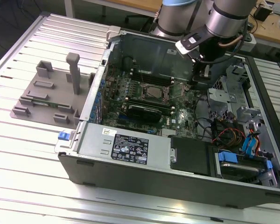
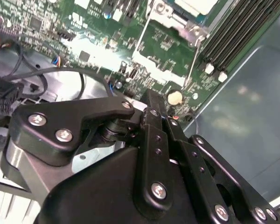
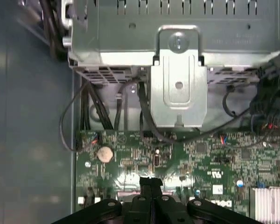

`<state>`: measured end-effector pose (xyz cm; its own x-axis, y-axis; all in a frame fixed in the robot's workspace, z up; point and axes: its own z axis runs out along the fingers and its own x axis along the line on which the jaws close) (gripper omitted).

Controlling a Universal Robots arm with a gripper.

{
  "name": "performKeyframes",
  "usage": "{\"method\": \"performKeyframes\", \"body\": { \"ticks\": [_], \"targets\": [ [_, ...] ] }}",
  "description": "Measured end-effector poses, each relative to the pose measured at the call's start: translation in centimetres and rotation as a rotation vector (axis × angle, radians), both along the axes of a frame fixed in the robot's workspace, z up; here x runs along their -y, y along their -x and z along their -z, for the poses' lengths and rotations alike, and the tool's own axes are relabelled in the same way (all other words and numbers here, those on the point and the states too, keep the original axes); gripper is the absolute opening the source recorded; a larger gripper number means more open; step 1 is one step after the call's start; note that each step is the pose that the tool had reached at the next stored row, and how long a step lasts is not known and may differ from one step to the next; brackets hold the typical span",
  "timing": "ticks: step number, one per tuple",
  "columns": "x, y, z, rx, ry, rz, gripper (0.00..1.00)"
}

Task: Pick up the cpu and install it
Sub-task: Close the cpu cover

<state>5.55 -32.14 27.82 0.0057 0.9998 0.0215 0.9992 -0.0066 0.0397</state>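
Your gripper hangs low inside an open computer case that lies on its side. It sits just above the green motherboard, towards the exterior view's right of the dark, metal-framed socket. In the first wrist view its two black fingers are pressed together at the tips, and you can make out nothing between them.

A pale flat square at the edge of the second wrist view, beyond the hinged metal frame, looks like the cpu lying in the socket, though that is not certain.

As a judgement, the risks come from how little room there is. The closed tips are near a coin cell, small board parts and loose black cables, so a sideways drift could scrape or snag them. Catching the raised frame could bend it. If the chip lies tilted, any downward push could damage the socket contacts.
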Motion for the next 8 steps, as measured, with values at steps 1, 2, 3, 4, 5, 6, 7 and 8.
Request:
{"method": "performKeyframes", "body": {
  "ticks": [1,2,3,4,5,6,7,8],
  "targets": [
    [0.01,0.0,-0.01,0.0,0.0001,0.0,0.11],
    [0.01,-0.1,0.0,0.0,0.0,0.0,0.11],
    [0.01,-0.1,0.04,0.0,0.0,0.0,0.11],
    [0.02,-0.1,0.13,0.0,0.0,0.0,0.11],
    [0.01,-0.1,0.5,0.0,0.0,0.0,0.11],
    [0.01,-0.1,0.81,0.0,0.0,0.0,0.11],
    [0.01,-0.1,0.98,-0.0001,0.0002,0.0,0.11],
    [0.01,-0.1,1.17,0.0,0.0001,0.0,0.11]
  ]
}}
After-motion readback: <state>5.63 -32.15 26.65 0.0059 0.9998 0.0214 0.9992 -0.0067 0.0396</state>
